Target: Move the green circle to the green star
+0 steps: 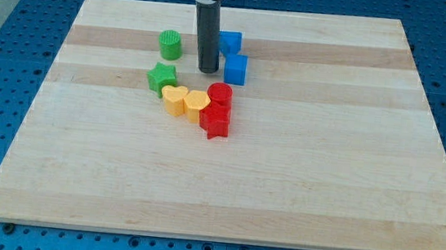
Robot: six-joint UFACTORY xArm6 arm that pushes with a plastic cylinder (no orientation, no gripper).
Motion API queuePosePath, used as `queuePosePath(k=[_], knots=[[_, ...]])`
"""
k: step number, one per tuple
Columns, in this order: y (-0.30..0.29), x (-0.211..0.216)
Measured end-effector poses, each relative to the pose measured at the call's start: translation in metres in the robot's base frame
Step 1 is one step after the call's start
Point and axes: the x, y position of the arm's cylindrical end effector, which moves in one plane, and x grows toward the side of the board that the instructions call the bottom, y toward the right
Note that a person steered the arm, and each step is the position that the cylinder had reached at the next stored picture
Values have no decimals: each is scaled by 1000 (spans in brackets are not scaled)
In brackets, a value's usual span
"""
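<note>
Board [368,155]: pale wood on a blue pegboard bench; all blocks bunched in its upper-middle part.
Tip [207,71]: end of a plain dark rod, nothing to open or shut and nothing held; it rests on the board, apart from the green blocks, just left of the blue cube.
Green circle [170,44]: upright, to the view's left of the tip and a little above it, with a clear gap between.
Green star [162,77]: just below the circle, near but not touching it as far as I can tell.
Blue blocks: one [230,43] to the right of the rod and partly hidden by it, shape unclear; a cube [236,69] below it.
Yellow blocks: a heart and a hexagon, side by side, the left one touching or nearly touching the star's lower right.
Red blocks: a cylinder [220,94] and a second block [216,121] below it, shape unclear.
Why so placed: the tip sits beside the circle, not behind it; my guess is it must go round to the circle's top side to push down.
Risk: a slanted push could drive the circle past the star into the yellow blocks.
</note>
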Motion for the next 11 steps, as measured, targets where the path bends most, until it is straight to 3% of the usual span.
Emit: queuePosePath(k=[3,4,6,8,11], knots=[[-99,1],[-120,-20],[-109,-73],[-60,-70],[-61,-33]])
